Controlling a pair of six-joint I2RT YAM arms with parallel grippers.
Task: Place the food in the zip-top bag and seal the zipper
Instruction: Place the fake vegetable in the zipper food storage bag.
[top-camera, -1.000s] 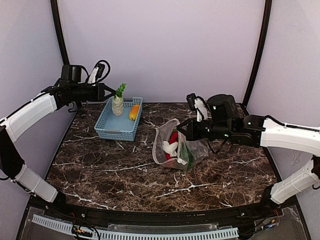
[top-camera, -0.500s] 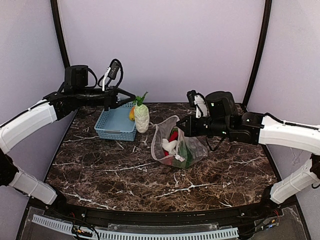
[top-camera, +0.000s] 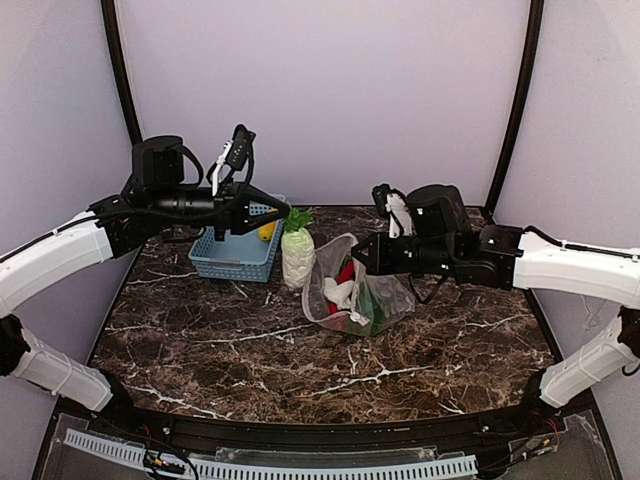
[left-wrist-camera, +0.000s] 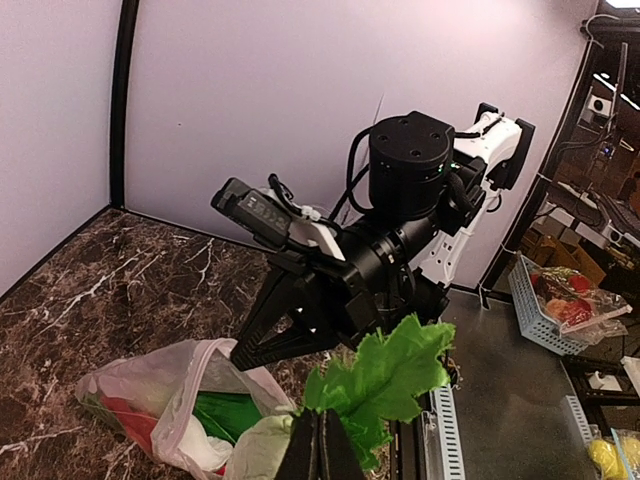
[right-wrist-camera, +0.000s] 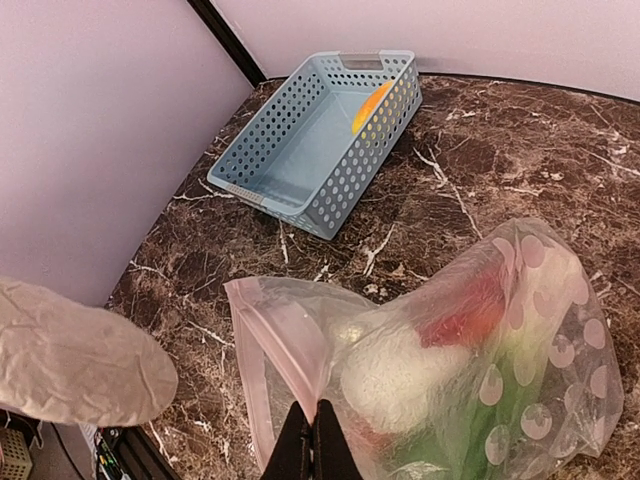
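Observation:
The clear dotted zip-top bag (top-camera: 372, 300) lies at mid-table, mouth facing left, with red, white and green food inside. My right gripper (top-camera: 358, 258) (right-wrist-camera: 312, 415) is shut on the near rim of the mouth, pinching the pink zipper (right-wrist-camera: 270, 345) and holding the mouth up and open. My left gripper (top-camera: 284, 212) (left-wrist-camera: 320, 425) is shut on the green leaves (left-wrist-camera: 385, 375) of a white leafy vegetable (top-camera: 297, 258). It hangs upright just left of the bag mouth. The white body (right-wrist-camera: 70, 355) also shows at the left edge of the right wrist view.
A light-blue lattice basket (top-camera: 232, 262) (right-wrist-camera: 300, 150) stands at the back left, with a yellow-orange food piece (top-camera: 267, 231) (right-wrist-camera: 372, 105) against its far right wall. Purple walls and black posts close in the back and sides.
My left arm has carried the white leafy vegetable from above the basket rightward and down to beside the bag mouth. The right gripper and bag have barely moved.

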